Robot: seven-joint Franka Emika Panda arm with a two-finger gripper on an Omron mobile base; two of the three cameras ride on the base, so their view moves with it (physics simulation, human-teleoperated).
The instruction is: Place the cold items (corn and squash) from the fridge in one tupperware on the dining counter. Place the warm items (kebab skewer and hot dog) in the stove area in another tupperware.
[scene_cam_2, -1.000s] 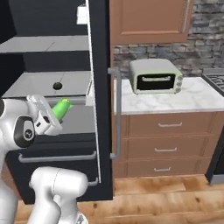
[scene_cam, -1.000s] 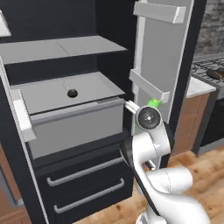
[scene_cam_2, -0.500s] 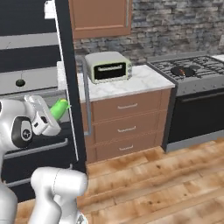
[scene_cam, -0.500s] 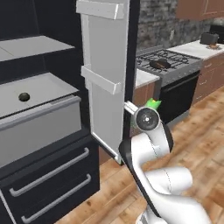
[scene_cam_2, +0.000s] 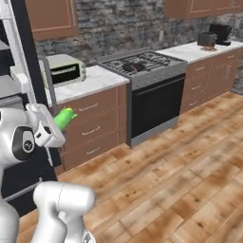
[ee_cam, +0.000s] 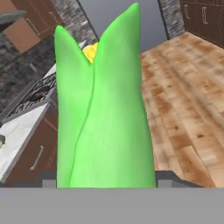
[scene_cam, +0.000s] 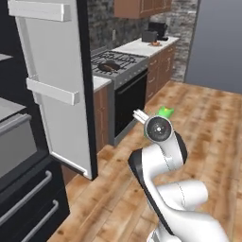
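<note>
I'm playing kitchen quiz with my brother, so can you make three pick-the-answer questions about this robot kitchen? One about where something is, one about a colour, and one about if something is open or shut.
1. Where is the corn?
A. On the stove
B. In the robot's pincer
C. On the floor

2. What colour are the corn's leaves?
A. Green
B. Purple
C. Brown

3. How is the fridge door?
A. Shut tight
B. Taken off
C. Swung open

Answers:
1. B, because the hand view shows the corn standing up out of the pincer, and the right base view shows it at the end of the arm.
2. A, because bright green leaves wrap a bit of yellow at the tip.
3. C, because the door sticks out into the room with its inside shelves showing, next to the stove.
</note>
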